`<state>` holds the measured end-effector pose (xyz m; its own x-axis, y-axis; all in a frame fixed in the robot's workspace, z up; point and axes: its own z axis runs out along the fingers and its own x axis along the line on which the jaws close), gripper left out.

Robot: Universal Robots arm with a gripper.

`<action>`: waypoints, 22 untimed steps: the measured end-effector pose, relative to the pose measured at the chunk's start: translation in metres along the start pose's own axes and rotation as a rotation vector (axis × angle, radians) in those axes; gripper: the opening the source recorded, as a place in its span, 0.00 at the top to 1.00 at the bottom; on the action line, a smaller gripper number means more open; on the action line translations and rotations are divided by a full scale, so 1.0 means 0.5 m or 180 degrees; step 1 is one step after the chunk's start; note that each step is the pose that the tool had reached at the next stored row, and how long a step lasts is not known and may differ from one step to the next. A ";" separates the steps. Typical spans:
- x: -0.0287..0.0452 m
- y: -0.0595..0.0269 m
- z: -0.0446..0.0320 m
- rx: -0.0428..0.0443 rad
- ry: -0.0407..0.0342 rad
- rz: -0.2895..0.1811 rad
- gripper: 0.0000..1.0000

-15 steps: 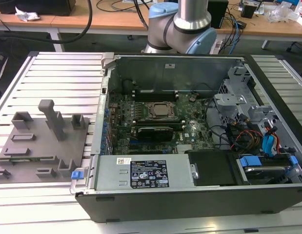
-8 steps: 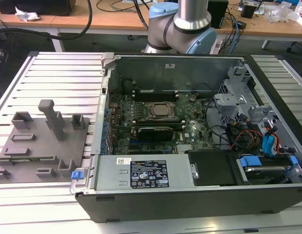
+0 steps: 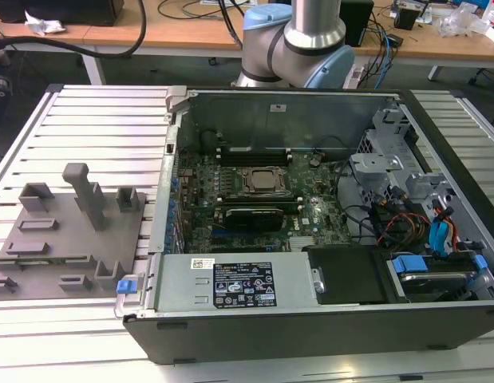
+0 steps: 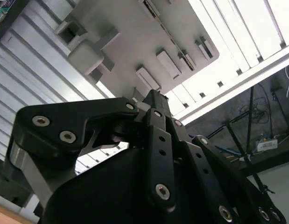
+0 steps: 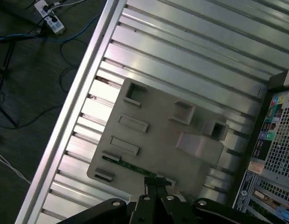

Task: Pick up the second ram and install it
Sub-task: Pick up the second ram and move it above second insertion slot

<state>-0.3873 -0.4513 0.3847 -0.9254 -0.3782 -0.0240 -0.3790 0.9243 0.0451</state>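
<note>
Green second ram [image 5: 130, 166]; grey holder plate [image 5: 153, 140]; black gripper [image 5: 156, 185].

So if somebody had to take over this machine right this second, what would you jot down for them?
Gripper: above the grey holder plate, over one end of the second ram. It is shut on nothing and does not touch the ram.
Second ram: lies in the plate, near its edge, not lifted.
Computer case: open, motherboard exposed, to the exterior view's right of the plate.
Done: nothing of the pick shows.
Left: the ram is not yet picked up or installed.
</note>
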 end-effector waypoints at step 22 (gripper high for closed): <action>0.000 0.000 0.000 -0.0025 0.0047 -0.1048 0.89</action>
<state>-0.3873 -0.4513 0.3847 -0.7531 -0.6575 -0.0241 -0.6579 0.7518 0.0451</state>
